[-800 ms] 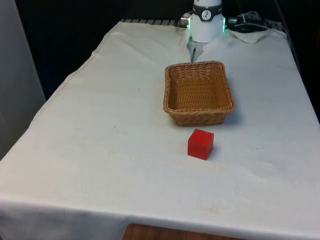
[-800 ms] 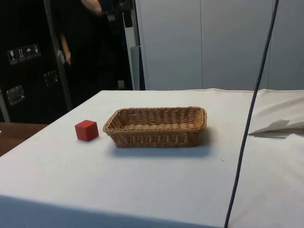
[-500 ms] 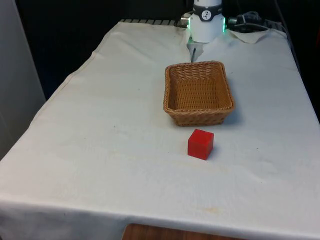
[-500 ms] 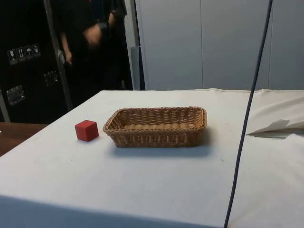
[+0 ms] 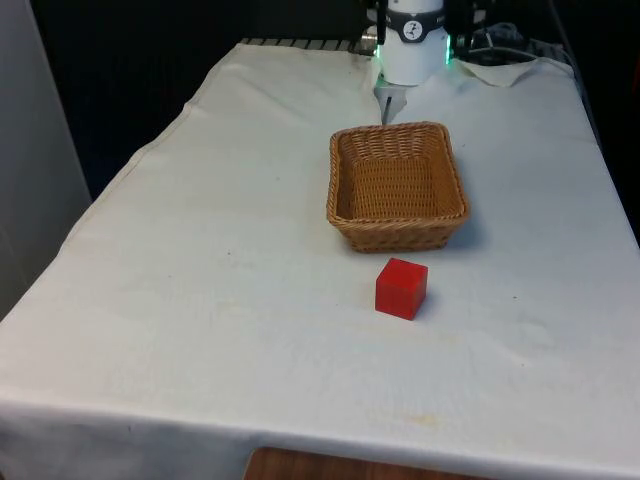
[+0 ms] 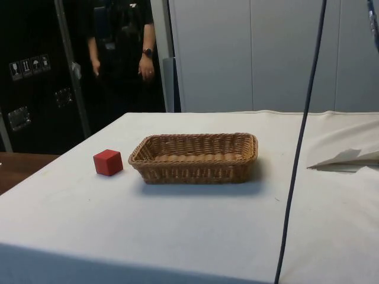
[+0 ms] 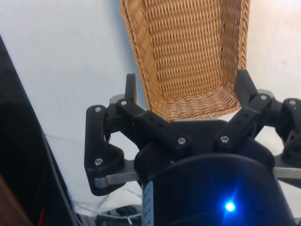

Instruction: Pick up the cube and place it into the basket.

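A: Where is the cube [image 5: 401, 288] sitting right now?

B: It is resting on the white cloth [image 5: 220, 260], just on the near side of the basket [image 5: 397, 186] in the front view, a little toward the front view's right of the basket's middle. It is not touching the wicker. In the side view the cube [image 6: 108, 162] is standing just beside the basket's [image 6: 195, 157] short end.

A: And the gripper [image 7: 186, 94]?

B: In the wrist view it is hanging short of the basket with its fingers [image 7: 130, 87] spread wide apart, holding nothing.

A: So how should the reach go?

B: I am judging the pick as not yet begun. The arm should be travelling over the basket, then lowering with the fingers straddling two opposite flat faces of the cube, keeping clear of the basket rim close behind it.

A: What is each view adding?

B: The wrist view is giving the finger spread. The side view is showing the gap between cube and basket, plus a person [image 6: 121, 47] standing at the dark cabinets [image 6: 35, 77].
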Motion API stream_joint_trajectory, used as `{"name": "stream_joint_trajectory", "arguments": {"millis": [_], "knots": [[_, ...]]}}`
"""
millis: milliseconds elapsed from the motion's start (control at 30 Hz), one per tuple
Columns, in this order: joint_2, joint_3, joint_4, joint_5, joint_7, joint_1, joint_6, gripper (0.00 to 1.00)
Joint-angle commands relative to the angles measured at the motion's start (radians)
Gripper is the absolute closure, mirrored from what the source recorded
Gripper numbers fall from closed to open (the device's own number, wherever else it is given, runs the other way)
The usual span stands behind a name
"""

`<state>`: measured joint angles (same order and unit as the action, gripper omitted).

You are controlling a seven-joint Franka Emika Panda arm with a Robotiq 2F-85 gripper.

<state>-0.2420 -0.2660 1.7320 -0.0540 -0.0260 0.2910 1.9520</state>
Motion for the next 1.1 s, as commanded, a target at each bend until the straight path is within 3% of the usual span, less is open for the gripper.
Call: {"name": "stream_joint_trajectory", "arguments": {"millis": [0,467,1067], "knots": [[-0.008,0.001,-0.006,0.000,-0.003,0.000,0.002,0.00],[-0.108,0.022,-0.087,-0.007,-0.045,-0.001,0.058,0.00],[-0.202,0.024,-0.133,-0.001,-0.065,0.000,0.127,0.00]]}}
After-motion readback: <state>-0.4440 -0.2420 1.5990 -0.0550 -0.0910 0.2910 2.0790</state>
